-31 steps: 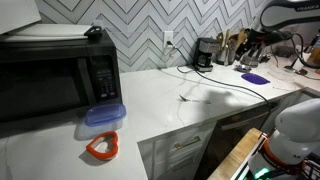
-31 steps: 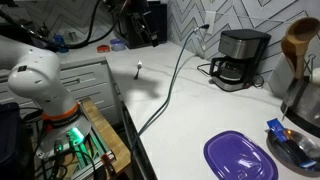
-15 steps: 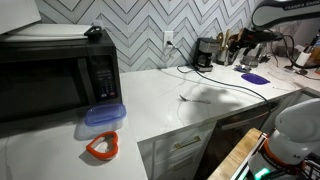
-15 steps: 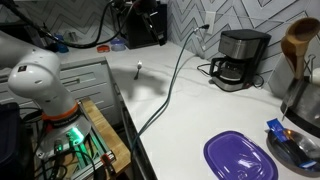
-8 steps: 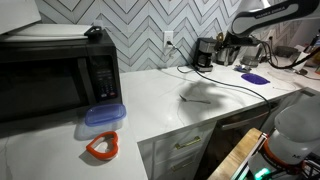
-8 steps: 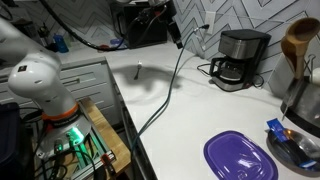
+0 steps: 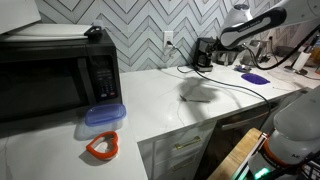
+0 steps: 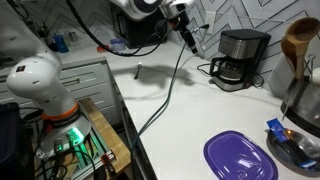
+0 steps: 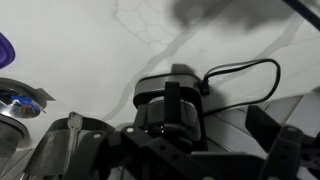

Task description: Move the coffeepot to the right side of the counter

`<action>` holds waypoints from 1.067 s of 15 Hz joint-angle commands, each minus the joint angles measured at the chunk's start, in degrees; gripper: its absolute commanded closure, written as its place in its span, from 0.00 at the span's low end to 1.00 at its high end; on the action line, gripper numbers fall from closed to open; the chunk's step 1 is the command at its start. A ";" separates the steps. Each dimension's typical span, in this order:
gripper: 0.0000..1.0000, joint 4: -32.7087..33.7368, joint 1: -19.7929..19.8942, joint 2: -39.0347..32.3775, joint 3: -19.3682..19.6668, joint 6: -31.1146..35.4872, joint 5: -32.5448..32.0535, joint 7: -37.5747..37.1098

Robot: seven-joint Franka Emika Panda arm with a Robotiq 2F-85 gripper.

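Note:
The coffeepot [image 7: 204, 53] is a small dark boxy machine standing at the back of the white counter [image 7: 185, 115] against the tiled wall. It shows in both exterior views [image 8: 240, 58]. Its black cord [image 9: 243, 76] loops beside it. My gripper [image 7: 223, 42] hangs in the air close to the coffeepot, apart from it [image 8: 186, 30]. In the wrist view the coffeepot [image 9: 170, 98] lies straight below, between my spread fingers [image 9: 172, 140]. The gripper is open and empty.
A large black microwave [image 7: 55, 75] fills one end of the counter, with a blue lid [image 7: 103, 116] and an orange ring [image 7: 102, 147] in front. A purple lid [image 8: 240, 157], a utensil holder [image 8: 300, 42] and a metal kettle [image 8: 306, 100] stand beyond the coffeepot.
The arm has swung a short way toward the coffeepot, and the gripper now hangs close beside it. Nothing on the counter has moved.

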State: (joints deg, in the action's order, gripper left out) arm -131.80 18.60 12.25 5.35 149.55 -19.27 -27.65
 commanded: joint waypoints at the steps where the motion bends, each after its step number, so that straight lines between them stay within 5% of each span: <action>1: 0.00 2.71 1.31 -5.31 0.21 4.48 -3.68 -3.70; 16: 0.00 12.83 0.88 -18.45 2.84 9.72 -15.64 -16.80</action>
State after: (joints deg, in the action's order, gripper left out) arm -120.48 19.49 -3.91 7.44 157.00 -31.16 -40.48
